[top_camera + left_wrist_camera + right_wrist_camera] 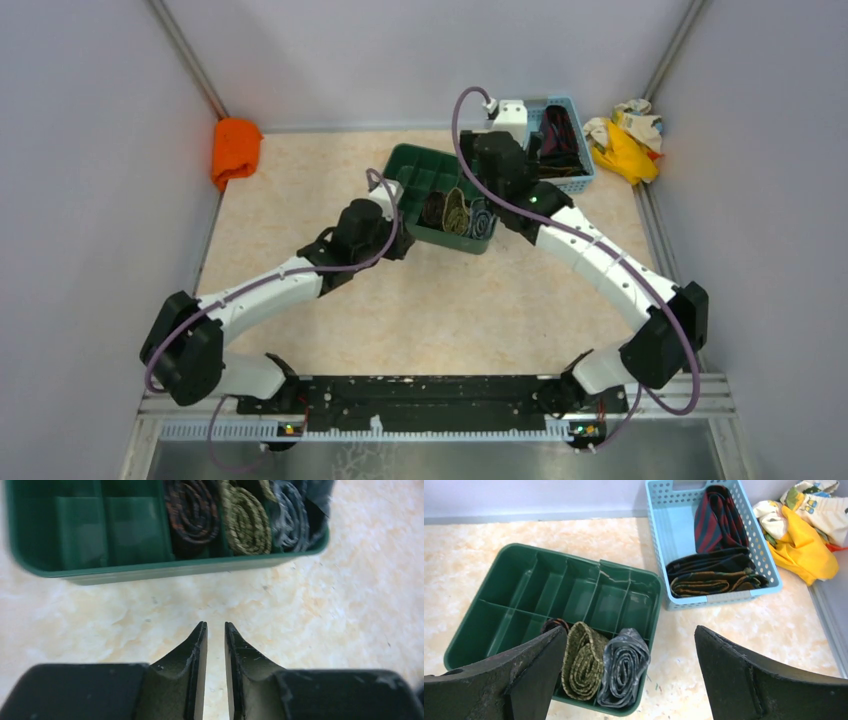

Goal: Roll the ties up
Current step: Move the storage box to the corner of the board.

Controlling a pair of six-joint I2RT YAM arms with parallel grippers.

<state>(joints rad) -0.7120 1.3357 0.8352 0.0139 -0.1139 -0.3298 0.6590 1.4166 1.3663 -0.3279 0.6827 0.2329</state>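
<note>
Right gripper (630, 630) wide apart, left gripper (215, 625) barely apart, both empty. Ties (714, 575) ahead-right of right gripper: likely limp, slippery; pinch a folded end.

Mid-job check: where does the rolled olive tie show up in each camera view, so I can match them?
Top external: olive tie sits at centre, in the tray's near row.
Left wrist: olive tie is at the top, right of centre.
Right wrist: olive tie is at the bottom, left of centre.
Shared landmark: the green tray holding it.
</note>
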